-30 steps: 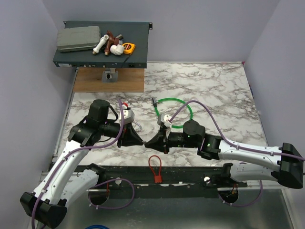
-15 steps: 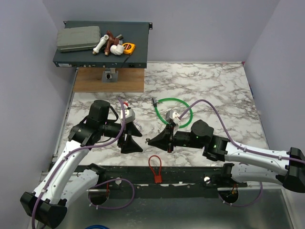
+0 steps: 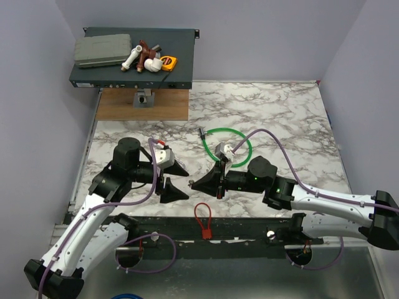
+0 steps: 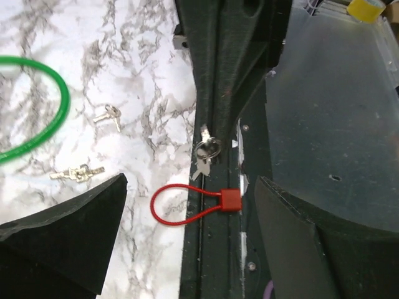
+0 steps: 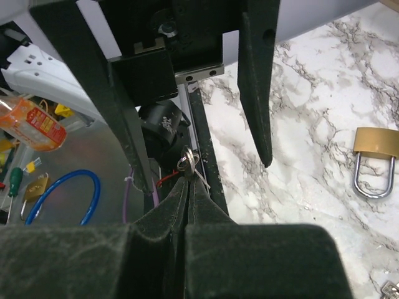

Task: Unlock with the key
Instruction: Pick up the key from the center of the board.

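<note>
Pinching the key (image 5: pixel 187 163) at its very tips, my right gripper (image 5: pixel 187 179) is clamped shut — the key pokes out toward the left gripper (image 4: pixel 190 184), which gapes wide and empty. The brass padlock (image 5: pixel 376 144) lies apart on the marble (image 5: pixel 299 124), shackle pointing back toward my right wrist.

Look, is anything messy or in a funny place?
Yes. Loose keys lie scattered on the marble table, and a red loop straddles the table's edge, half on the black rail.
</note>
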Tool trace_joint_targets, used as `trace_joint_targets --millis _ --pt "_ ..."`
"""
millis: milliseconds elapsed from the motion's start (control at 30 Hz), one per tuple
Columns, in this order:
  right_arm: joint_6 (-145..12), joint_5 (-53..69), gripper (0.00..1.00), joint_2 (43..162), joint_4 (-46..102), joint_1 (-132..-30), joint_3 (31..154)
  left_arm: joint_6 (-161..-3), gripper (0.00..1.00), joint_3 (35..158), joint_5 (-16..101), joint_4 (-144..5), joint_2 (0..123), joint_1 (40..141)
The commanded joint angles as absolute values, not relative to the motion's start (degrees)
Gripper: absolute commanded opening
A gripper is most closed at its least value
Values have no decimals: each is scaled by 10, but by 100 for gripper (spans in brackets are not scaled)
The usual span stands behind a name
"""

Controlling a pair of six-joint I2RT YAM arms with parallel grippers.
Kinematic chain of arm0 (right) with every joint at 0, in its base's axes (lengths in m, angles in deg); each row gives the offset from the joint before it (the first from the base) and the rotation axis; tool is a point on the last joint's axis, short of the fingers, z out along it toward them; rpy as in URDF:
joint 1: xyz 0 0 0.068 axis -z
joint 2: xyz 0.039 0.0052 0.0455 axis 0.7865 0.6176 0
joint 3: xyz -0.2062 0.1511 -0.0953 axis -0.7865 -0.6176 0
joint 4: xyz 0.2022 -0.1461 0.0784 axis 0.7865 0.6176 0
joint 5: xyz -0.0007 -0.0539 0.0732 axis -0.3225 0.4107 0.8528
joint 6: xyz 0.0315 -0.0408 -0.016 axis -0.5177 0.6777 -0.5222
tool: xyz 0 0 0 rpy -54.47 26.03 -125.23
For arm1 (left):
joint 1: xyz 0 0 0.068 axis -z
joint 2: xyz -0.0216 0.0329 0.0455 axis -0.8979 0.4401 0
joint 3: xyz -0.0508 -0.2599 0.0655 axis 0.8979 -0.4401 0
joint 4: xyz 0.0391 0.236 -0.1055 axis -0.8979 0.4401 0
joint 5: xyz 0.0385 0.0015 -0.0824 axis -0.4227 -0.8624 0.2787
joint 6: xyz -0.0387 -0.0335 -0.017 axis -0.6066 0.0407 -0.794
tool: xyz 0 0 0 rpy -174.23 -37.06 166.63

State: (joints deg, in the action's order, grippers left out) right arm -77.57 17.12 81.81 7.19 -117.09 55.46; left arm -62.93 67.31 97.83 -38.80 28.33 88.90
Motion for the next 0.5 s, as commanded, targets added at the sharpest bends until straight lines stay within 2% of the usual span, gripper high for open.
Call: trace_joint_targets --millis 0,100,300,467 --pt "-799 196 1 831 20 -1167 568 -584 80 658 939 -433 242 916" --pt "-807 206 1 841 -2 -1167 568 -580 75 651 918 -452 226 929" --pt "-820 212 1 846 -34 -1167 567 -573 56 654 913 -442 226 939" --pt "-828 213 1 840 -47 -1164 562 -569 47 650 913 -434 220 940"
